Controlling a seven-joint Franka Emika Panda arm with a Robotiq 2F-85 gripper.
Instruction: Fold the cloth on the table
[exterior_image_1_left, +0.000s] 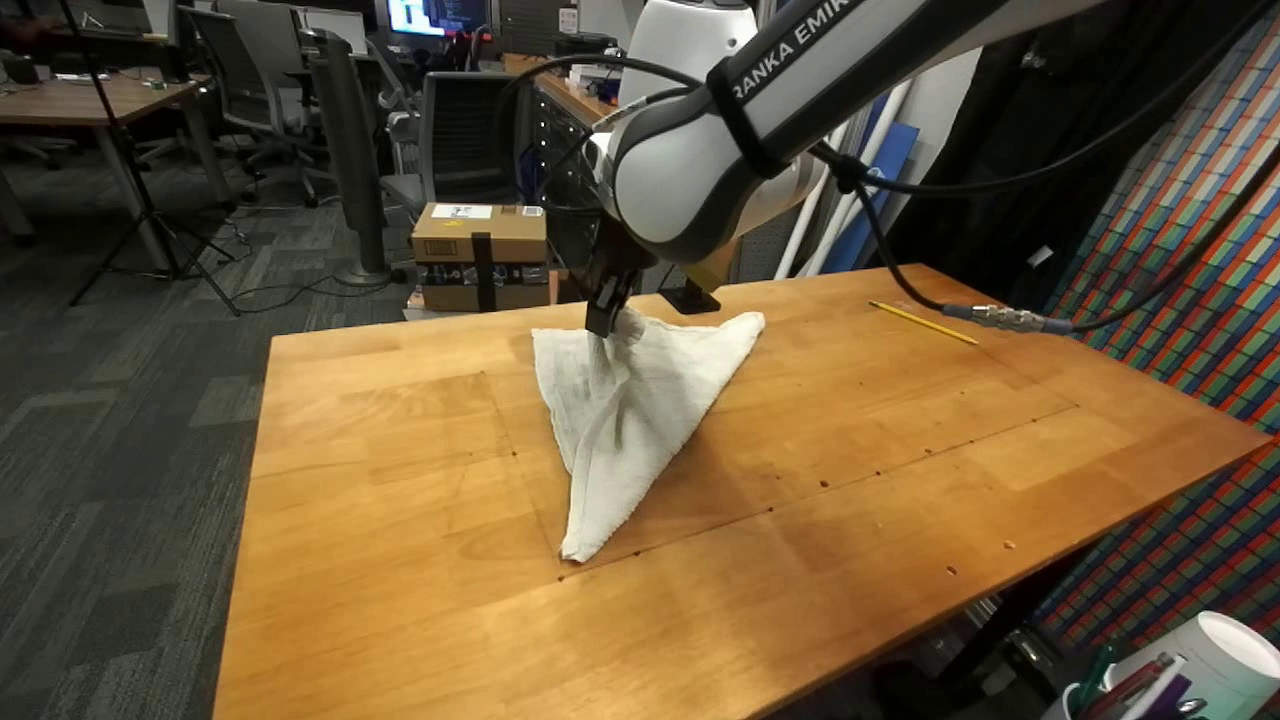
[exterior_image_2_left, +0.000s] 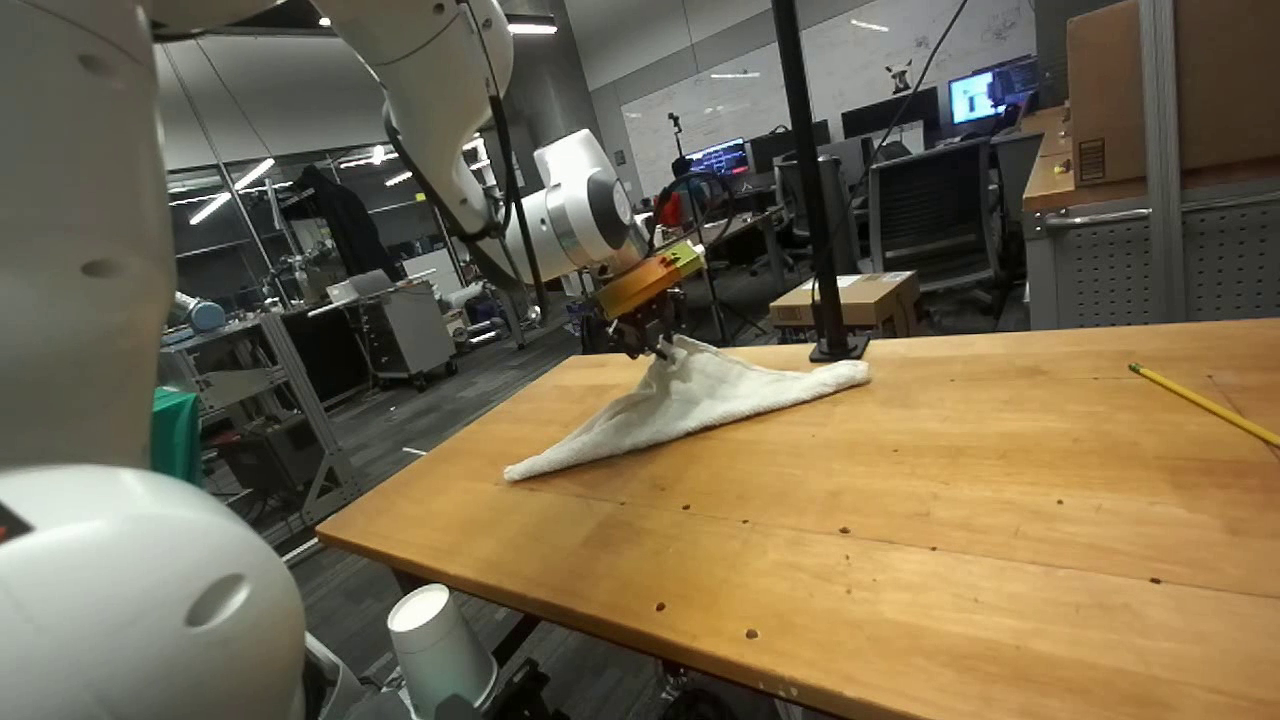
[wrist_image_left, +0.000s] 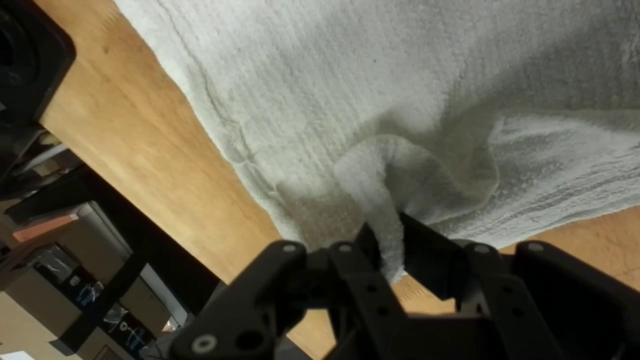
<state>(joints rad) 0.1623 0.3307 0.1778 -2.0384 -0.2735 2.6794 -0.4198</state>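
- We take the light-brown, flat-topped wooden table (exterior_image_1_left: 400, 600) as the landmark.
- We observe the white-and-grey, jointed robot arm (exterior_image_1_left: 680, 180) extended over the table.
- We locate the black, straight pole (exterior_image_2_left: 815, 180) standing on the table, close to an edge.
- We find the white, textured fabric cloth (exterior_image_1_left: 650, 400) on the table, near that same edge; its outline is roughly triangular, with one part raised off the surface.
- We note the black, two-fingered gripper (wrist_image_left: 389, 240) low over the table, its jaws clamped on a curled strip of the cloth.
- We record the thin yellow pencil (exterior_image_1_left: 925, 323) lying on the table.
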